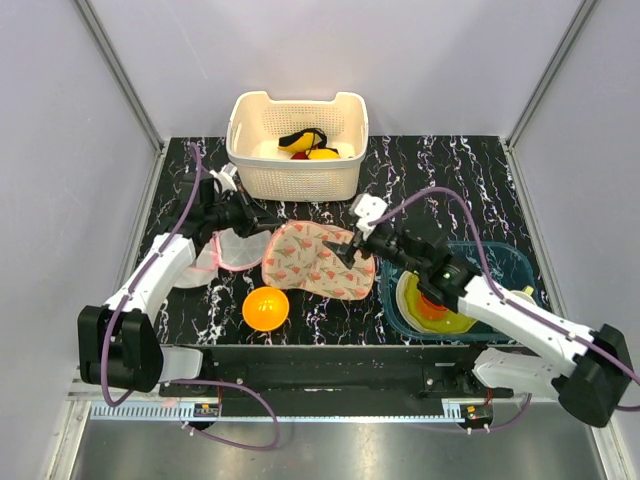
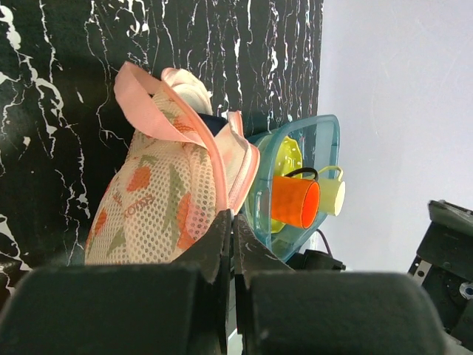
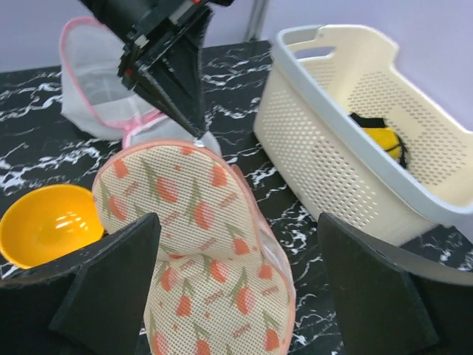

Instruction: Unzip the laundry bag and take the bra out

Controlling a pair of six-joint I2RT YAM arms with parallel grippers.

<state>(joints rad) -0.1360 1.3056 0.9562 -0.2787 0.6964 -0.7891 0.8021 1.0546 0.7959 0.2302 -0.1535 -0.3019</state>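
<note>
The laundry bag (image 1: 318, 262) is held up mid-table, cream-pink with red floral print and pink edging. My left gripper (image 1: 270, 228) is shut at the bag's far-left edge; in the right wrist view its tips (image 3: 194, 130) pinch a small metal zipper pull. In the left wrist view (image 2: 230, 224) the jaws are pressed together at the bag (image 2: 159, 203), whose mouth gapes a little and shows a strip of the dark navy bra (image 2: 214, 123). My right gripper (image 1: 348, 252) is open and hovers over the bag's right part, its fingers straddling the bag (image 3: 203, 244).
A cream basket (image 1: 297, 170) with yellow and dark items stands at the back. A white mesh item with pink trim (image 1: 228, 250) lies left of the bag. An orange bowl (image 1: 265, 308) sits in front. A teal bin (image 1: 505, 262) with a yellow plate and an orange cup is at right.
</note>
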